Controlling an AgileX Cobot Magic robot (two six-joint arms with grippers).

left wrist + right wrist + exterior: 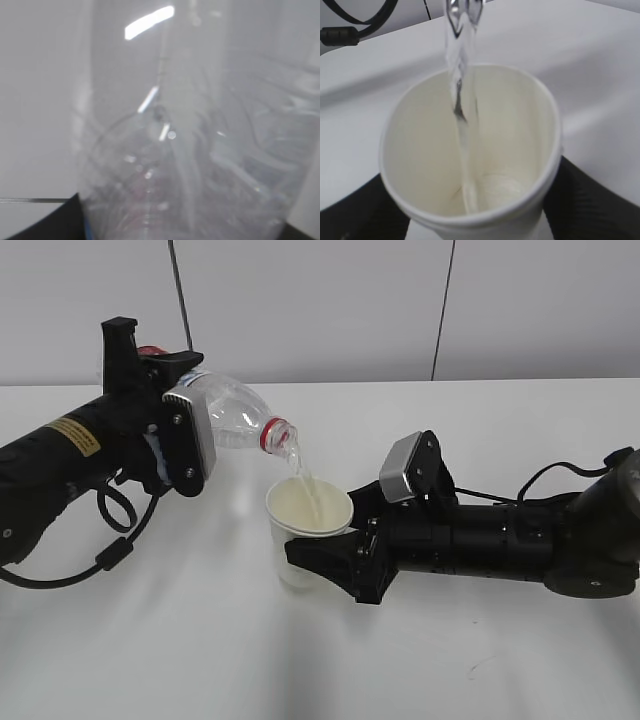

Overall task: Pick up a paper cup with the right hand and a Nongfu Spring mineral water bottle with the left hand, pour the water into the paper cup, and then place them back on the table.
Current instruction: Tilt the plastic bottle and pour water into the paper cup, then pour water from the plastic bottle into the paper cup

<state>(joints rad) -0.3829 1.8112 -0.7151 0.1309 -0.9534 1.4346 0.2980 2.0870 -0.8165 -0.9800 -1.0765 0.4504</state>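
Observation:
My left gripper (185, 430) is shut on the Nongfu Spring water bottle (235, 412) and holds it tipped over, mouth down to the right. The red neck ring (274, 432) is just above the cup. A thin stream of water (303, 478) runs from the mouth into the paper cup (305, 535). My right gripper (325, 558) is shut on the cup's upper body and holds it upright just above the table (200, 640). In the right wrist view the cup (470, 150) fills the frame with the stream (462, 100) falling into it. The clear bottle (190, 150) fills the left wrist view.
A black cable loop (110, 540) hangs under the left arm. The right arm (500, 540) lies low across the table's right side, with a cable (560, 475) behind it. A grey wall with dark seams (440, 310) stands behind the table.

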